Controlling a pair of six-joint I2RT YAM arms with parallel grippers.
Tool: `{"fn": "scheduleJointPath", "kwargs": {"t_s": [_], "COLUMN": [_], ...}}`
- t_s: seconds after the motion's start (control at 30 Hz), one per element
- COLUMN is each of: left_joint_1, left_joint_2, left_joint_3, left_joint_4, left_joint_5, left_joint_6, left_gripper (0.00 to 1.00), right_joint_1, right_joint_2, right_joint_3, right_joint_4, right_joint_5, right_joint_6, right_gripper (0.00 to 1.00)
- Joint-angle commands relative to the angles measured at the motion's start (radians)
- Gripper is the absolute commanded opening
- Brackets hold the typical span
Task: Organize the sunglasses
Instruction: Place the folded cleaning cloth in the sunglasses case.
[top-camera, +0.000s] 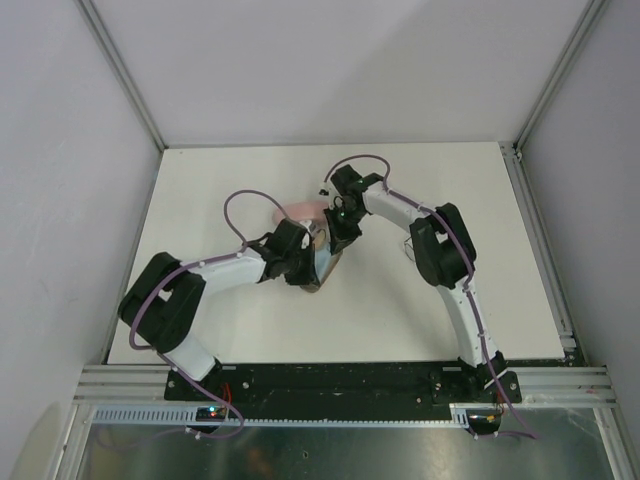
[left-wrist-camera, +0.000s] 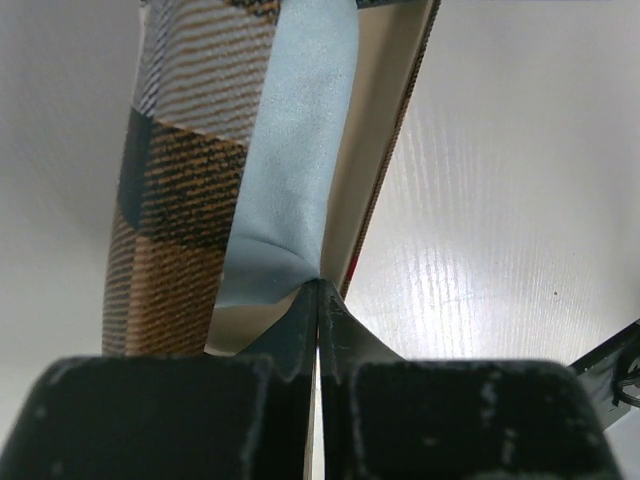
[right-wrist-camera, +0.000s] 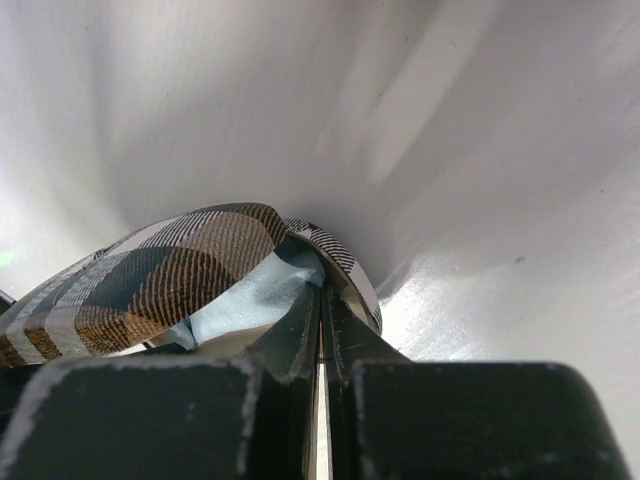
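Left claw (left-wrist-camera: 318, 292) apparently pinching blue cloth (left-wrist-camera: 295, 150), plaid case (left-wrist-camera: 170, 230) lengthwise away, sunglasses indiscernible

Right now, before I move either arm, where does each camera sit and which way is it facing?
Top external: fixed above and behind the bases, looking down on the white table; both arms show, meeting at the plaid case.
Left wrist: on the left arm, looking along the left claw, shut on the blue cloth at the case's open edge.
Right wrist: looking along the shut right claw at the case rim.
Shared: both wrist views show the case and cloth.
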Motion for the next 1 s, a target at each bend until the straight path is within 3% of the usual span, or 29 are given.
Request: {"fn": "scheduleJointPath", "kwargs": {"t_s": [0.0,0.6,0.97], "left_joint_1": [-0.024,-0.036,-0.042], "left_joint_2": [0.036,0.071,0.032], "left_joint_3": [0.031,0.002,0.022], "left_joint_4": [-0.001,0.0,-0.018], "left_joint_5": [-0.002,-0.055,-0.031], "left_joint_6": [-0.008,0.001,0.002], "left_gripper": [0.0,0.0,0.0], "right_joint_1": [-0.004,-0.038,-0.028], "right_joint_2": [-0.072,-0.183,-0.179], "right_joint_3": [-0.081,-0.186,-0.261], "right_joint_4": [0.024,0.042,0.101], "right_joint_5": [0.042,0.029,0.125], "right_joint_6": [0.001,0.002,0.013], "right_gripper": [0.02,0.02,0.01]}}
